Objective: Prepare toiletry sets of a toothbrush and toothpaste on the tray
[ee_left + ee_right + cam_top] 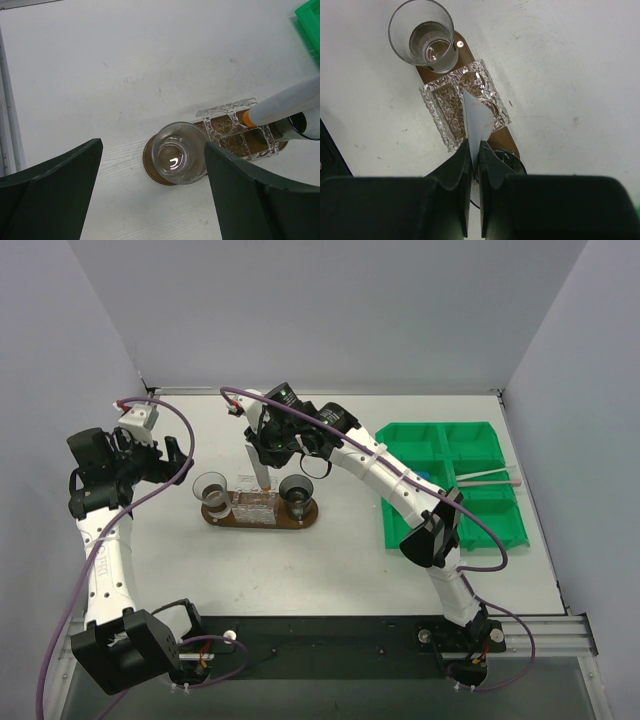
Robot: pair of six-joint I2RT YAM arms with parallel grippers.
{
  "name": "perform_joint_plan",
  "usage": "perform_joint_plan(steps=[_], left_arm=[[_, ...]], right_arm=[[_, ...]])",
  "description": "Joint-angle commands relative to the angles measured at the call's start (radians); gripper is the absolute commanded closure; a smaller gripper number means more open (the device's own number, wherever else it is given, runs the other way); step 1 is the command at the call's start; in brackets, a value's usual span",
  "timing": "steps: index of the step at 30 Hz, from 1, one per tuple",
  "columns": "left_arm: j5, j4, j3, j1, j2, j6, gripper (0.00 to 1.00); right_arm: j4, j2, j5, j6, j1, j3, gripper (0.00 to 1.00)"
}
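The dark brown oval tray [307, 519] lies mid-table with a clear cup at each end and a clear sectioned holder [255, 506] between them. My right gripper [263, 452] is shut on the white toothpaste tube [262, 472], held upright with its orange cap down over the holder. In the right wrist view the tube [479, 120] runs from my shut gripper [475, 146] into the holder [445, 107]. The left wrist view shows the tube [287, 104] and the tray [148, 161]. A pale toothbrush [490, 477] lies across the green bin. My left gripper [172, 462] is open and empty, left of the tray.
A green sectioned bin [455, 445] stands to the right of the tray. The left clear cup [211, 491] shows below my left gripper [152, 150] as a cup [179, 153]. The right cup [296, 491] sits right under my right wrist. Grey walls close in the table.
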Motion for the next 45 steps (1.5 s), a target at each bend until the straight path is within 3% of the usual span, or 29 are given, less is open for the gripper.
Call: perform_joint_plan(steps=[1, 45], left_arm=[[0.029, 0.041, -0.003, 0.012, 0.001, 0.013, 0.06], [0.032, 0.043, -0.003, 0.013, 0.008, 0.011, 0.06]], right_arm=[[0.015, 0.0, -0.024, 0.018, 0.008, 0.02, 1.0], [0.015, 0.025, 0.012, -0.013, 0.008, 0.052, 1.0]])
